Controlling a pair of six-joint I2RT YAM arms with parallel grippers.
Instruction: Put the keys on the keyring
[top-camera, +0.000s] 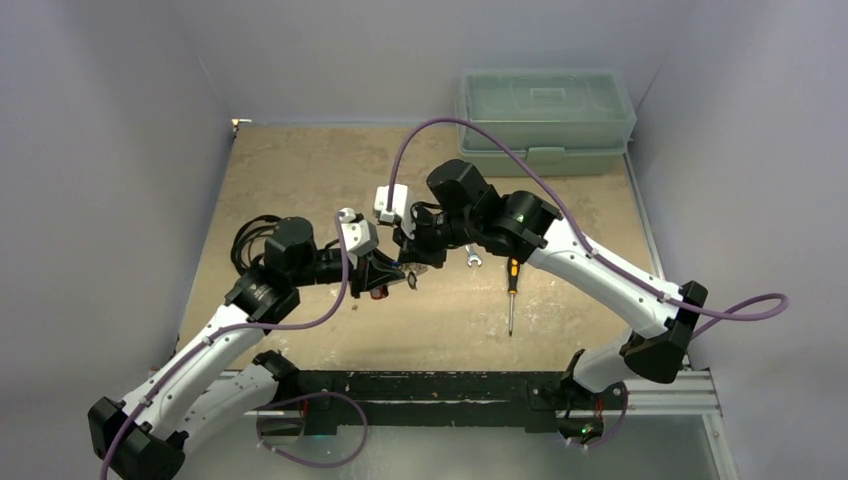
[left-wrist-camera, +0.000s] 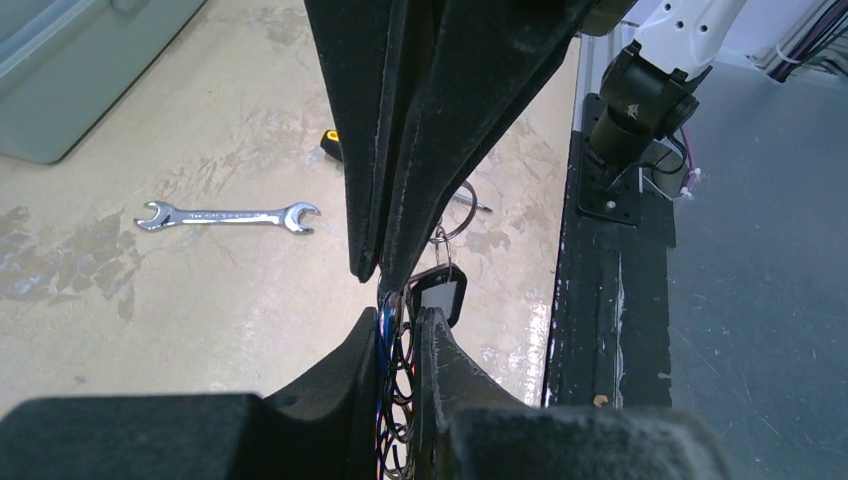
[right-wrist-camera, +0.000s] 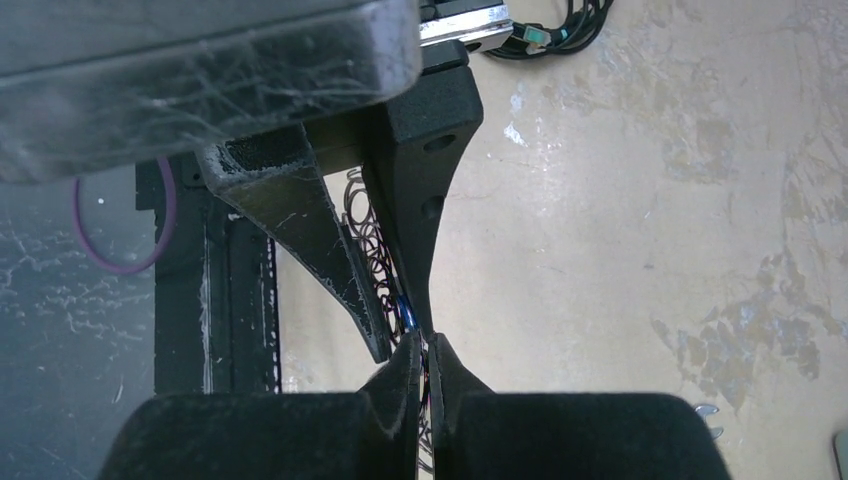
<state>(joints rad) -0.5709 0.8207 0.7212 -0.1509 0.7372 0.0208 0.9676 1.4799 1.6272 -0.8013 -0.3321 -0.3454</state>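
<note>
Black padded fingers of the left gripper stand narrow, clamped on the keyring, which shows here as a cluster of thin metal loops squeezed between the pads and standing out past the tips. Just beside those tips, on the side toward the base rail, a black-headed key hangs off the cluster by a small link, with a larger split ring beyond it. Its long axis is judged to run roughly along the line of the fingers, slightly tilted. The right gripper comes in from the opposite direction, tip to tip with the left, jaws pressed together. A blue piece, possibly a key head, sits at the edge of the loops just ahead of its tips, and something thin lies between the pads, but what it nips cannot be made out. Both arms meet at the same spot above the table, so neither is clearly nearer. The black-headed key lies to one side of the right gripper's closed tips rather than between them, and the coming move is judged to turn on that sideways offset. Farther out, a wrench and a screwdriver lie flat, well apart from the grip, with a lidded box at the far edge
</note>
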